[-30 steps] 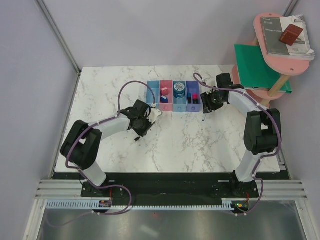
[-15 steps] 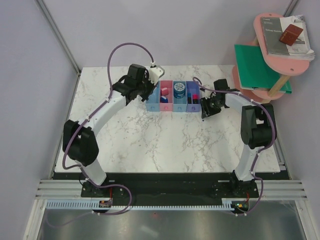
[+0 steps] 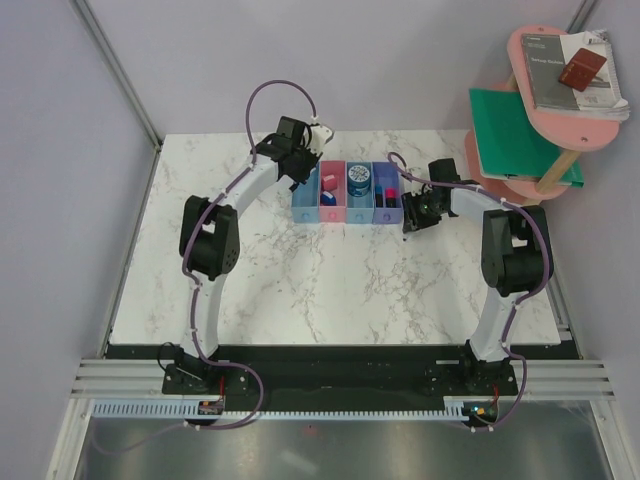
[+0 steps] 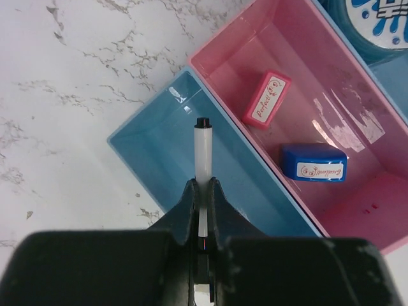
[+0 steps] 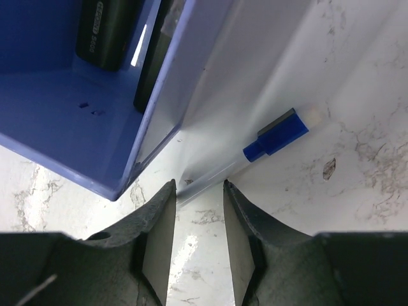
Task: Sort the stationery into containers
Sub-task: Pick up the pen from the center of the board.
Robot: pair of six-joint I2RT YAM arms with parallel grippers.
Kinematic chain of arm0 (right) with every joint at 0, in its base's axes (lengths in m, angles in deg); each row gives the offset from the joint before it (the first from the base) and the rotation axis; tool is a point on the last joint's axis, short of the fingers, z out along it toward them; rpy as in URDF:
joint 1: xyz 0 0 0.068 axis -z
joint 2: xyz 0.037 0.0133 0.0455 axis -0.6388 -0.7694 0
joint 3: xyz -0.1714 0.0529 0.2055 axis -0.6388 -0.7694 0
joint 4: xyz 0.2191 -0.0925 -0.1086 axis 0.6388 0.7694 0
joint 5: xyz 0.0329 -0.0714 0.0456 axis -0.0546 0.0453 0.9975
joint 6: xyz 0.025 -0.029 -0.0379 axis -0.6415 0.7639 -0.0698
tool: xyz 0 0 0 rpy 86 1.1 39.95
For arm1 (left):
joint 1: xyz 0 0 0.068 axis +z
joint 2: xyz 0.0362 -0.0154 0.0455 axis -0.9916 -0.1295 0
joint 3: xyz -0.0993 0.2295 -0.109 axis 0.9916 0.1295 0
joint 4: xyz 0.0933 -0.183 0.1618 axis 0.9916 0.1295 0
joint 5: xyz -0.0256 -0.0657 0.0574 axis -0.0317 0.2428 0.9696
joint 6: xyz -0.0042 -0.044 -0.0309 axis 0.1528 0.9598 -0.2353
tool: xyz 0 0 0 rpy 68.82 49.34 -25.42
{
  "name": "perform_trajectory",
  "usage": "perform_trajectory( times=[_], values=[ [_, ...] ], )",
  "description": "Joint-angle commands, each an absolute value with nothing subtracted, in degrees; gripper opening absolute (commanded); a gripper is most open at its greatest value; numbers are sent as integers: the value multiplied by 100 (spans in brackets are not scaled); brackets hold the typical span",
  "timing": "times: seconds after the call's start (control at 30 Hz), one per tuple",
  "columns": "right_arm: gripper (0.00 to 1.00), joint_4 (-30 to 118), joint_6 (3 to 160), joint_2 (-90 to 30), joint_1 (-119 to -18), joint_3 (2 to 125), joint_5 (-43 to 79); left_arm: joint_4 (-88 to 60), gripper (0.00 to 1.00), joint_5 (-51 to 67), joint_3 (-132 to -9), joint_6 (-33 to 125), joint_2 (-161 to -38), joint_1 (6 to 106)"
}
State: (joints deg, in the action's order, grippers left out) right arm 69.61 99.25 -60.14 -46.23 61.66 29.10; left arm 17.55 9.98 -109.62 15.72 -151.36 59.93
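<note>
Left arm has swung from mid-table to the far-left end of the bin row. The left gripper [image 4: 203,186] is clamped tight on a thin white-barrelled pen [image 4: 203,150], axis in line with the fingers, black tip pointing away over the light blue rectangular plastic bin [image 4: 150,150]. Right gripper [image 5: 197,188] jaws part-open, straddling the near end of a clear-barrelled blue-capped marker [image 5: 275,139] that lies flat on the white marble table [image 5: 331,210] just beside the purple-blue plastic bin [image 5: 169,89], cap end angled away to the right.

The white desk [image 3: 330,290] with grey marble lines carries a row of four small joined plastic bins [image 3: 332,217], coloured light blue, pink, light blue and purple-blue. The row sits near the far edge. A thin pen with a blue cap [image 5: 280,137] lies flat on the desk, just beside the purple-blue bin [image 5: 162,95].
</note>
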Motion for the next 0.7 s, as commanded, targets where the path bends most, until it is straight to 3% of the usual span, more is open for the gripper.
perform_trajectory(
  times=[0.0,0.33,0.43,0.47,0.57,0.67],
  values=[
    [41,6838,9855,-6129,-4612,5880,2879,1845,2,950,-11417,1792,-15314,5971],
    [25,6785,9890,-6146,-4612,5634,2862,1871,4,1011,-11567,1923,-15727,5997],
    [18,6794,9925,-6033,-4612,5573,2809,1888,23,1090,-11558,1897,-15833,5989],
    [16,6811,9942,-5954,-4612,5564,2800,1906,35,1099,-11549,1897,-15876,5989],
    [14,6899,9951,-5752,-4612,5546,2835,1924,50,1170,-11471,1897,-15868,5989],
    [13,7013,9969,-5462,-4621,5520,2853,1924,57,1179,-11365,1923,-15746,5989]
  ],
)
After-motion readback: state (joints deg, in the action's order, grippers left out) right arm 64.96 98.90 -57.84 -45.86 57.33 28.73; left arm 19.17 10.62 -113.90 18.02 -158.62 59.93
